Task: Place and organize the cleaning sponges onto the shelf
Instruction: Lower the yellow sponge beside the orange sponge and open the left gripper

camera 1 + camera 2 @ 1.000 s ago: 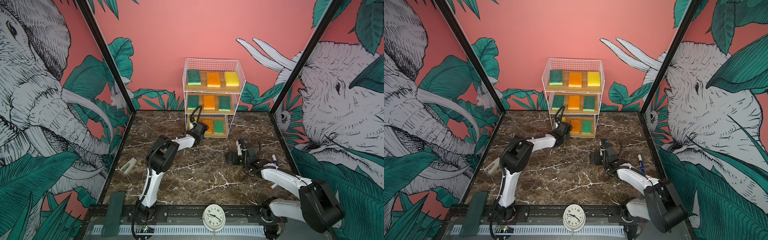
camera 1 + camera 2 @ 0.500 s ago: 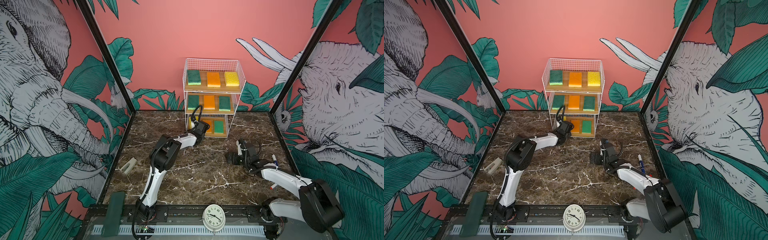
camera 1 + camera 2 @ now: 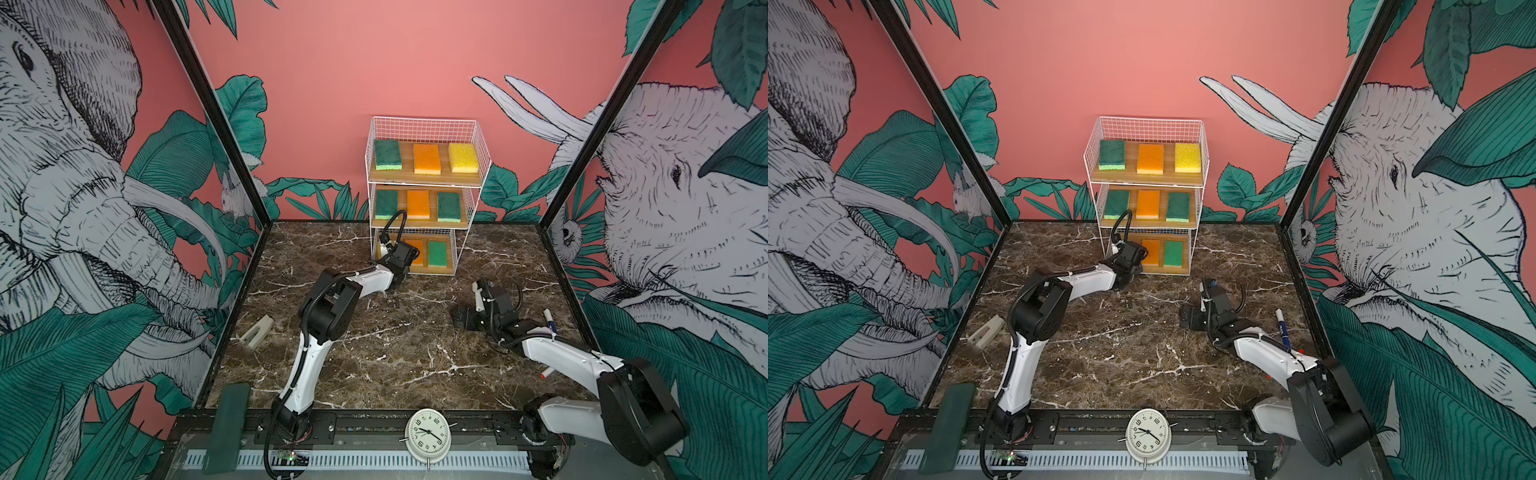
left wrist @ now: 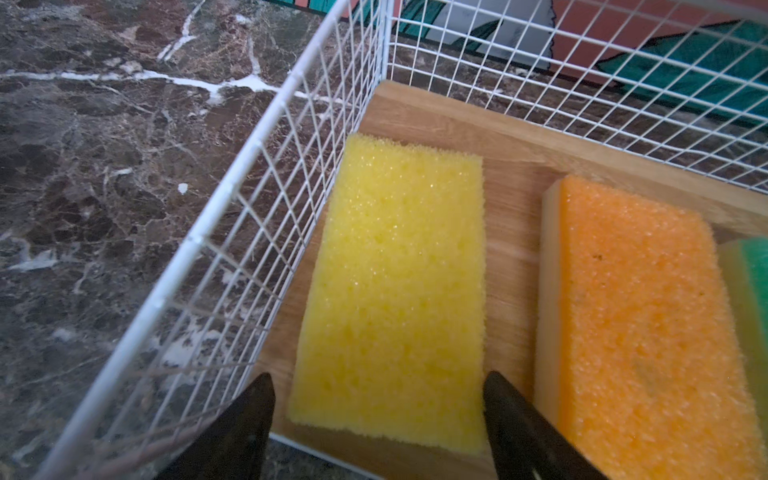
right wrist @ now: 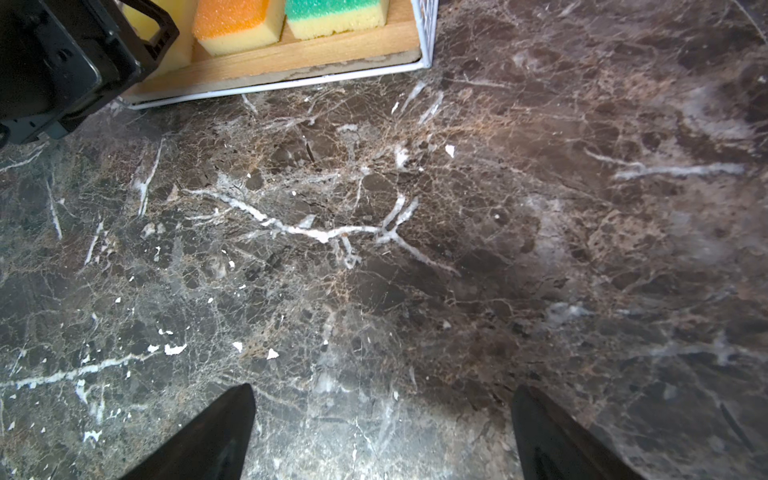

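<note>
The left gripper (image 4: 378, 376) stood spread astride the near end of the yellow sponge (image 4: 399, 282), which lay flat on the bottom board of the shelf (image 4: 478, 124) between its wire side and an orange sponge (image 4: 648, 316), while the right gripper (image 5: 382, 390) hung with jaws wide apart over the marble tabletop (image 5: 374, 249).

A yellow sponge (image 4: 390, 291) and an orange sponge (image 4: 648, 332), both coarse, porous foam, lie on a smooth matt board (image 4: 511, 166) of pale wood. The rack (image 4: 193, 240) is thin white-coated wire. The tabletop (image 5: 374, 249) looks like faintly glossy brown marble, white-veined.
</note>
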`<state>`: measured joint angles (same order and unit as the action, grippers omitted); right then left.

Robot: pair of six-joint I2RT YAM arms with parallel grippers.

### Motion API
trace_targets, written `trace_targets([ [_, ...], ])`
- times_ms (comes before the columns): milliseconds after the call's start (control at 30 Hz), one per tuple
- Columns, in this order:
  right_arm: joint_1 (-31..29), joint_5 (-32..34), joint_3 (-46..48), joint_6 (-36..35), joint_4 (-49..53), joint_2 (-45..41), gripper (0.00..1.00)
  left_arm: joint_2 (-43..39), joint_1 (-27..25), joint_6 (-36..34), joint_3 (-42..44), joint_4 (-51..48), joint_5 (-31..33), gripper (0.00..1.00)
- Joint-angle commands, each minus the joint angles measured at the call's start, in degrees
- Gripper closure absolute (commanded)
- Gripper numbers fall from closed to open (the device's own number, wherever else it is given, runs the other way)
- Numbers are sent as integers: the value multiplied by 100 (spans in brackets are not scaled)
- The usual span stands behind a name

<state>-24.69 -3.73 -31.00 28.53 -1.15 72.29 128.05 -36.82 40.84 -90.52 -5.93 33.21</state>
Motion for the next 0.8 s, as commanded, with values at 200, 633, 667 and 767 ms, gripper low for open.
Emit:
trace_targets([
  [200,38,-71,49,82,-203,4,1,-111,83,126,-52,-522,-78,23],
  [633,47,-82,76,117,-186,-40,2,-69,87,-124,-117,-429,-250,26],
  [667,49,-84,84,118,-184,-34,1,-45,83,-127,-157,-448,-255,26],
  [767,56,-80,86,117,-184,-38,2,8,87,-131,-249,-476,-240,25],
])
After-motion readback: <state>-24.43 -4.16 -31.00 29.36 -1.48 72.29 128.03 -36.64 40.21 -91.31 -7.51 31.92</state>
